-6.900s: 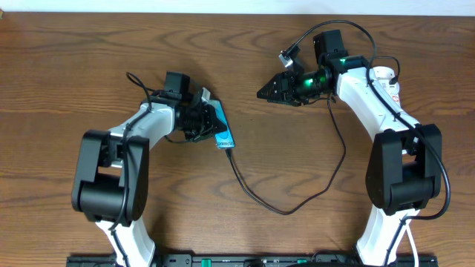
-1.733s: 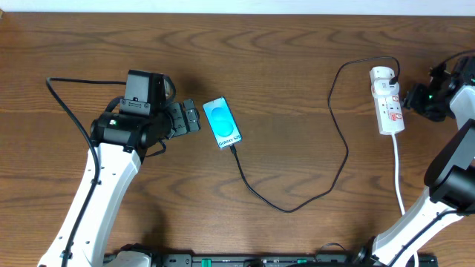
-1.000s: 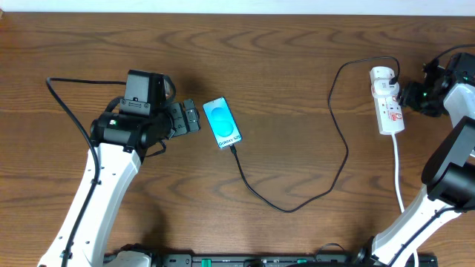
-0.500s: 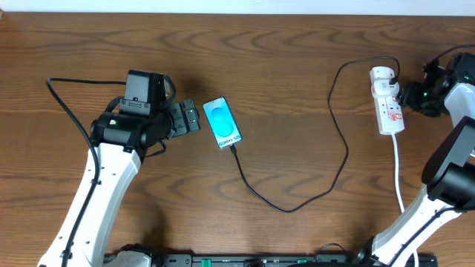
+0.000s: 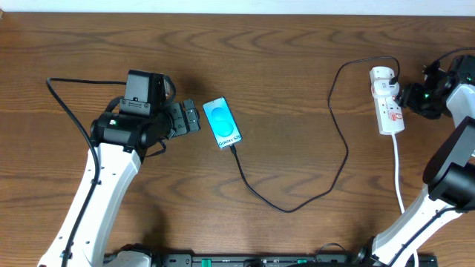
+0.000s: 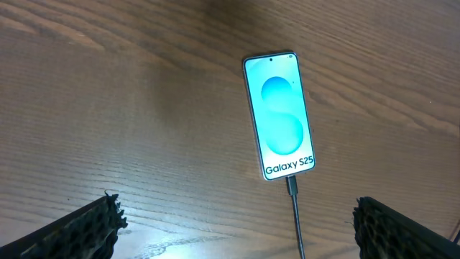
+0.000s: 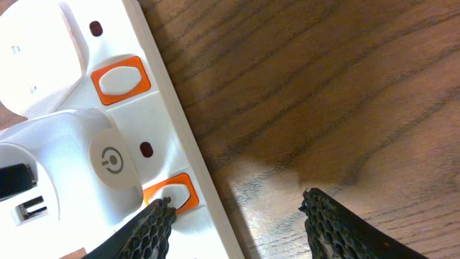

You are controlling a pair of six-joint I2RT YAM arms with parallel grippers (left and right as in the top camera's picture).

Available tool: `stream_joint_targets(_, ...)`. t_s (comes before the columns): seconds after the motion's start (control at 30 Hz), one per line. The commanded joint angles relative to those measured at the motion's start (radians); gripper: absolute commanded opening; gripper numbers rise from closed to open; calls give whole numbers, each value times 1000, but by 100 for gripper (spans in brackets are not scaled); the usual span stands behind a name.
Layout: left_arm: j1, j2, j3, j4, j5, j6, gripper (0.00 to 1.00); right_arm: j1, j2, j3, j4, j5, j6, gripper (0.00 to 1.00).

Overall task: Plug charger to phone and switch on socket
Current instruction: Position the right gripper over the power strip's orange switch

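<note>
The phone lies flat on the table with its cyan screen lit. The charger's black cable loops across the table, and its plug tip sits in the phone's bottom edge. My left gripper hovers just left of the phone, open and empty. The white socket lies at the far right with a white adapter plugged in. My right gripper is open at the socket's right side. In the right wrist view its left fingertip rests at an orange switch.
The socket's white cord runs down toward the table's front edge. A second orange switch sits further along the strip. The black cable rises in a loop to the adapter. Bare wood lies between the arms.
Over the last second nothing has visibly moved. Before that, my right gripper shifted left up to the socket. The left gripper had let go of the phone and backed off.
</note>
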Motion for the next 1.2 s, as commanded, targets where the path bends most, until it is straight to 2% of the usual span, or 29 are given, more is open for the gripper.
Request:
stream_joint_targets(0.0, 5, 6, 9, -1, -13, 10, 99, 26, 48, -11, -9, -40, 15, 59)
stream_joint_targets(0.3, 5, 6, 9, -1, -13, 10, 99, 23, 48, -11, -1, 143, 193, 57)
stream_joint_targets(0.53, 5, 6, 9, -1, -13, 10, 99, 26, 48, -11, 17, 97, 190, 56)
stream_joint_targets(0.9, 5, 6, 9, -1, -13, 10, 99, 26, 48, -11, 39, -10, 96, 56)
stream_joint_targets(1.17, 5, 6, 9, -1, -13, 10, 99, 23, 45, -8, 49, -12, 95, 57)
